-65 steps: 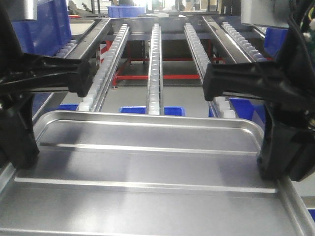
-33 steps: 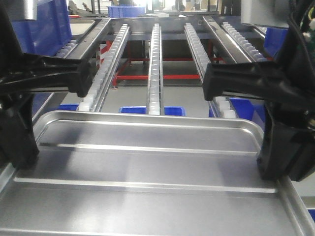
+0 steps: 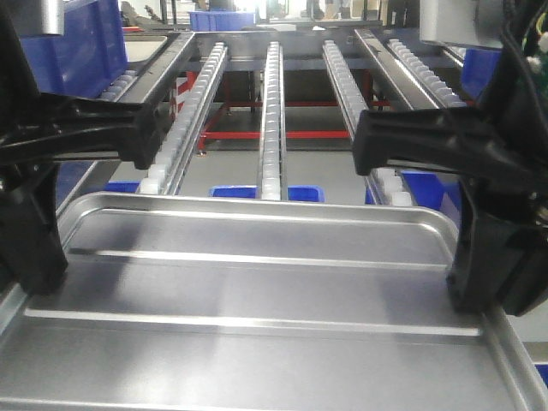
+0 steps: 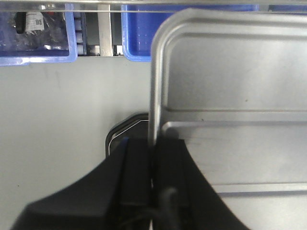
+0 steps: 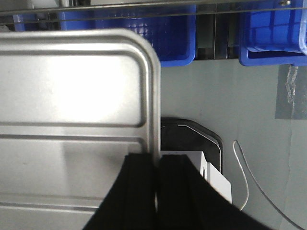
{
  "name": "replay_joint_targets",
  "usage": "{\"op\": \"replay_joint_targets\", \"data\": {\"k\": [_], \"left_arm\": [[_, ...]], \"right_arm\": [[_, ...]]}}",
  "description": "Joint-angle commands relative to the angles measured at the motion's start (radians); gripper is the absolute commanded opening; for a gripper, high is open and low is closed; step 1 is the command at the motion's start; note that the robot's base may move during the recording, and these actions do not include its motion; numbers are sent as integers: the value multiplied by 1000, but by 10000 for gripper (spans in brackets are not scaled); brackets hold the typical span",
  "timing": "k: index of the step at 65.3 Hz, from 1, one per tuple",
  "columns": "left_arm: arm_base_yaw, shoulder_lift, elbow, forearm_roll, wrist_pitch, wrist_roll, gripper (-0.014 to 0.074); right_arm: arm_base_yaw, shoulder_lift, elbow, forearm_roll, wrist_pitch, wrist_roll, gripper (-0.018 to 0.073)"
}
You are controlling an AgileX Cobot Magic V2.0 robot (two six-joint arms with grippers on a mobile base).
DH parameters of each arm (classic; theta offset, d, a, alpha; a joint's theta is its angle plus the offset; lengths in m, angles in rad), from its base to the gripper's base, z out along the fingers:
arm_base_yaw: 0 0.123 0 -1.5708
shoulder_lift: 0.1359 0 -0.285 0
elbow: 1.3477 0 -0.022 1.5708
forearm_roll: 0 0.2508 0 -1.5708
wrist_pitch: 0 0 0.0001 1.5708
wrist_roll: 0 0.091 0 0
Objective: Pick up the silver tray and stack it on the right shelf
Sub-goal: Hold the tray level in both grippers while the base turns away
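The silver tray [image 3: 257, 282], shiny with two long raised ribs, fills the lower half of the front view, held level in the air. My left gripper [image 3: 38, 265] is shut on its left rim; in the left wrist view my left gripper [image 4: 153, 163] pinches the tray's rim [image 4: 154, 96]. My right gripper [image 3: 475, 282] is shut on its right rim; in the right wrist view my right gripper [image 5: 157, 177] clamps the tray's rim [image 5: 156, 96]. The right shelf [image 3: 272, 103] with lanes of white rollers lies just ahead of the tray's far edge.
Blue bins [image 3: 265, 192] sit on the floor below the rack and show in both wrist views [image 4: 36, 38] [image 5: 268, 33]. A red frame [image 3: 248, 133] stands under the rack. A neighbouring rack level [image 3: 141, 51] lies at far left. A white box [image 5: 216, 177] lies below the right gripper.
The tray and both grippers keep their place in the front view, while the rack ahead has shifted very slightly to the right in the frame.
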Motion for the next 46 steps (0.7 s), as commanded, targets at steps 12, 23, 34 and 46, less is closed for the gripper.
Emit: {"op": "replay_joint_targets", "data": {"k": [12,23,34,46], "left_arm": [[-4,-33,-20,39,36,9,-100],[-4,-33,-20,39,36,9,-100],[-4,-33,-20,39,36,9,-100],[-4,-33,-20,39,36,9,-100]], "right_arm": [[-1,-20,-28,-42,4,-2,60],[-1,-20,-28,-42,4,-2,60],[-1,-20,-28,-42,4,-2,60],[-1,-20,-28,-42,4,-2,60]]}}
